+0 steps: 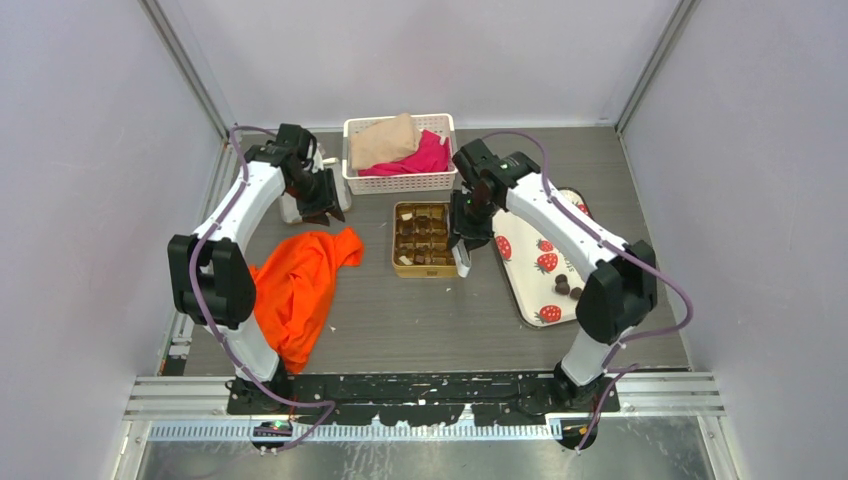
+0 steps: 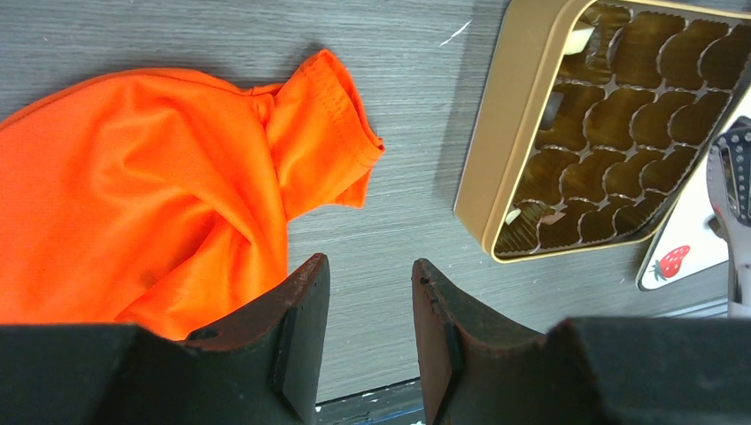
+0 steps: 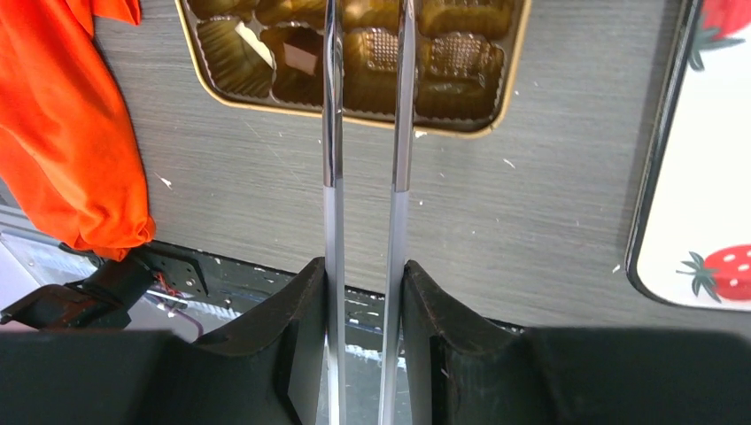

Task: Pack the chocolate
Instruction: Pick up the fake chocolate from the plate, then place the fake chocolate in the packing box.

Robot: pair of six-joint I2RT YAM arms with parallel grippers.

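We saw the right gripper [image 3: 365,274] pinching a pair of metal tongs [image 3: 331,133], its fingers [image 3: 301,301] pressed on the two blades, which ran out over the near edge of the gold tin [image 2: 503,133]. The blade tips lay beyond the top of the wrist view, so we could not tell whether they carried a piece. The left gripper [image 2: 370,283] hung with its fingers spread and nothing between them, over the table [image 1: 450,320] between the orange cloth [image 1: 300,285] and the tin.

Most of the chocolate [image 3: 460,53] sat in the tin's compartments, while a couple of dark pieces [image 1: 562,285] waited at the near end of the strawberry tray [image 1: 525,285], to the right.

We judged the main hazard to be the tongs themselves. The blades were thin, smooth and long, so a small round piece could squirt out or roll if it were squeezed off-centre. The blades could also twist in the fingers and miss their compartment.

The tin stood loose on the table, unsteadied by the left gripper. A downward poke on its rim might tip or slide it and shake seated pieces out of place. A dropped piece could roll under the cloth, where it would be hard to find.
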